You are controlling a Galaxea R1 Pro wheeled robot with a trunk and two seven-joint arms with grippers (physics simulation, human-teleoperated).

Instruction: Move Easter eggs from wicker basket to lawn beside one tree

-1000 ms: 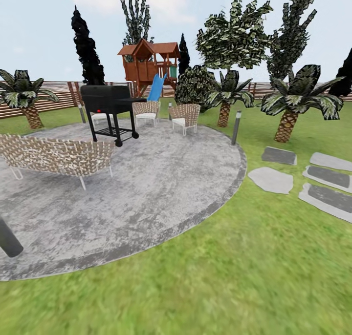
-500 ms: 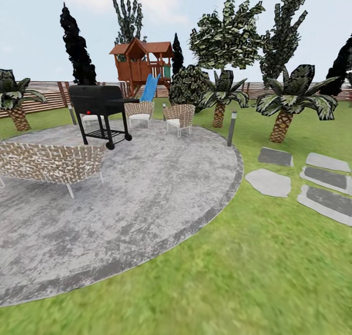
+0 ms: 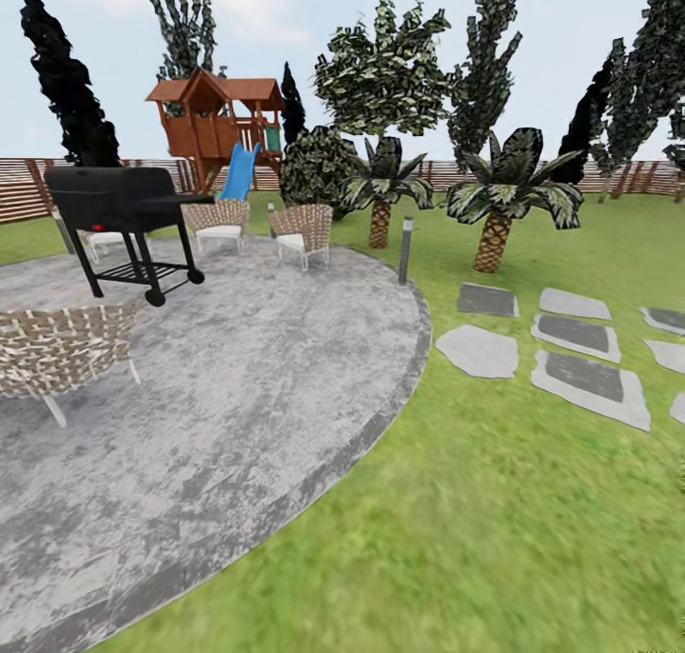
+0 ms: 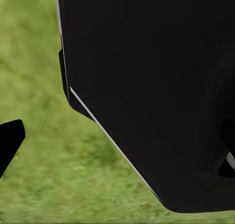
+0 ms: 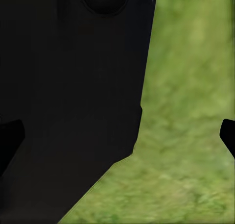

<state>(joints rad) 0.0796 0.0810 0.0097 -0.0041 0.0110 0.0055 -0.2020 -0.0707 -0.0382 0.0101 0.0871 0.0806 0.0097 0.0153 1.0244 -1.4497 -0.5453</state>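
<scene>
Everything has slid leftward across the head view, so the camera has swung right (nothing in the garden moved). From the left: black grill [image 3: 119,201], round grey patio [image 3: 219,386], lawn [image 3: 495,529], stepping stones [image 3: 571,348]. No basket or eggs in sight; nothing is done yet. Whether either arm's jaws are open, I cannot tell.

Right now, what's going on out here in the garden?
Nothing is being handled. The head camera looks over a round grey stone patio with a black wheeled barbecue grill and woven wicker chairs, ringed by green mottled lawn. Grey stepping stones lie beside short scaly-trunked palms. Both wrist cameras look down at grass past dark robot bodywork.
</scene>
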